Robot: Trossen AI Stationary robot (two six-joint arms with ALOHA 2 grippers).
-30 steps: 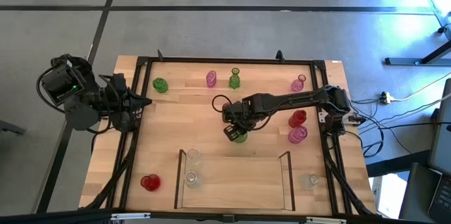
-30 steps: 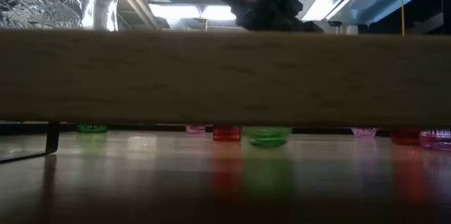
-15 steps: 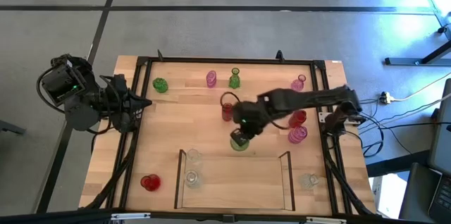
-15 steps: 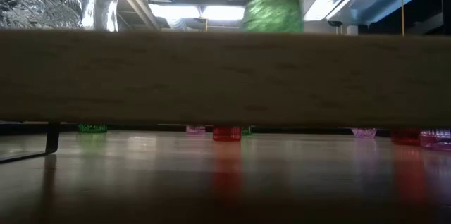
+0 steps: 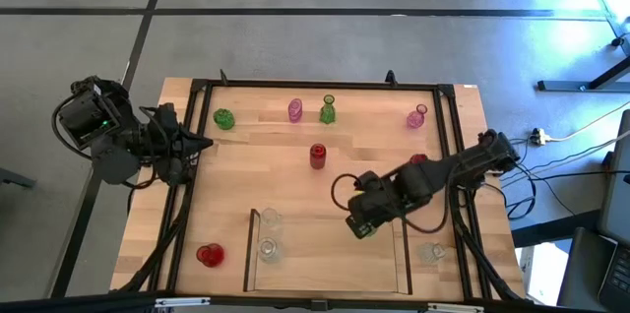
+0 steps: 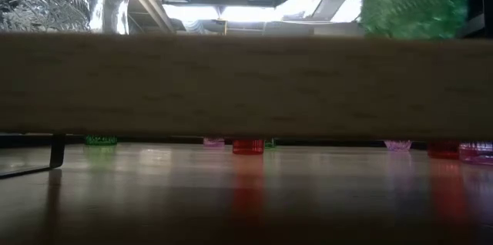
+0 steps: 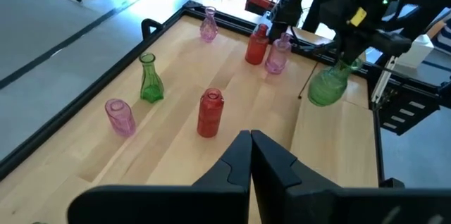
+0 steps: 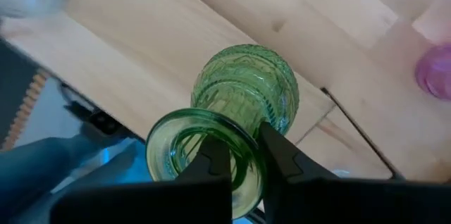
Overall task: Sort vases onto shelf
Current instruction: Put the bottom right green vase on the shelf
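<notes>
A round green vase (image 8: 246, 90) hangs from my right gripper (image 8: 243, 145), which is shut on it. Gripper (image 5: 360, 219) and vase are above the right part of the shelf (image 5: 404, 254). The left wrist view shows this vase (image 7: 325, 86) clear of the wood, and in the low view it (image 6: 412, 2) is high above the board. Two clear vases (image 5: 268, 220) (image 5: 267, 248) stand on their bases in the shelf's left column. My left gripper (image 5: 202, 143) waits shut at the table's left edge, holding nothing. My right gripper holds the green vase by the rim of its mouth (image 8: 248, 146), one finger (image 8: 211, 164) inside the opening and the other (image 8: 282, 157) outside. The fingers come from above, pointing steeply down. The vase hangs below them, lifted clear and a little tilted.
On the table stand a red vase (image 5: 317, 156), a round green one (image 5: 224, 118), a pink (image 5: 295, 109), a narrow green (image 5: 327, 109), a pink (image 5: 417, 116) and a red one (image 5: 416, 161) by my right arm. A red vase (image 5: 209, 254) and a clear one (image 5: 431, 252) flank the shelf.
My right gripper has lifted the green vase off the middle of the table. It has carried it toward the near edge and somewhat to the right, over the shelf's right part. The vase has gone from standing on the wood to hanging clear.
</notes>
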